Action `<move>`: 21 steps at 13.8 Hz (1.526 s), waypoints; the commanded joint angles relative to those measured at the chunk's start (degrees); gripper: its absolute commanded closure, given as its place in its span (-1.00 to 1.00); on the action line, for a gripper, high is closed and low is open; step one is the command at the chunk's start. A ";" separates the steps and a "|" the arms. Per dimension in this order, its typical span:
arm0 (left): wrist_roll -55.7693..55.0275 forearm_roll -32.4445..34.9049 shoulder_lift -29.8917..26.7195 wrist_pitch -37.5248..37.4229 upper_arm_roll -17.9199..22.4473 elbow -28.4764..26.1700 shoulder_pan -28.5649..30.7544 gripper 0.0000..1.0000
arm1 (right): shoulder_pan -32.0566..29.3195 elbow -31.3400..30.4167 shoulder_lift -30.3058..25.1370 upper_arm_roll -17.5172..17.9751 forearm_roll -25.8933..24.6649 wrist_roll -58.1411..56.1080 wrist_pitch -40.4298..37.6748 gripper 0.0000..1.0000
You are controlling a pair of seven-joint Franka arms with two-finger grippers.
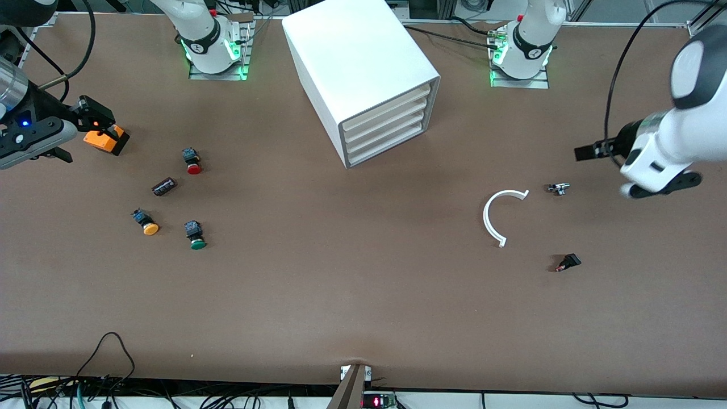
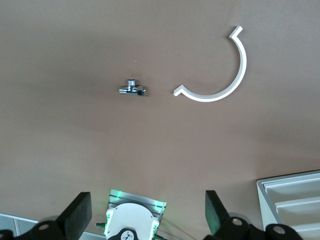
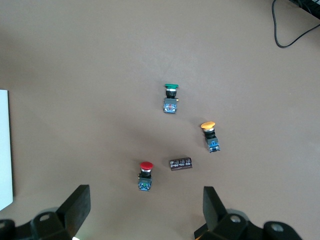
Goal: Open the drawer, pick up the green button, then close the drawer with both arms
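The green-capped button (image 1: 196, 234) lies on the table (image 1: 341, 295), nearer the front camera than the cabinet (image 1: 363, 74) and toward the right arm's end. All four drawers (image 1: 386, 124) sit flush. The right gripper (image 3: 145, 210) and left gripper (image 2: 147, 215) hang released, empty, the right waiting and the left moving over bare table.

Bright, even overhead light — soft shadows, sharp.

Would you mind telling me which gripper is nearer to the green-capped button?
The right gripper, open over the table's right-arm end beside the button cluster. The left gripper, also open, hangs over the left-arm end by the white curved piece.
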 commanded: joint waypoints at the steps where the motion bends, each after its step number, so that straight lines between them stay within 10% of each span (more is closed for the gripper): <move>1: 1.24 2.62 -4.58 -0.54 -0.64 -1.31 0.55 -1.00 | -1.36 0.31 -0.78 1.32 -0.38 1.19 -0.32 -1.00; 21: 17.06 2.90 -7.49 14.41 -1.08 -0.69 6.17 -1.00 | -1.27 1.28 0.37 1.76 -2.13 6.47 3.02 -1.00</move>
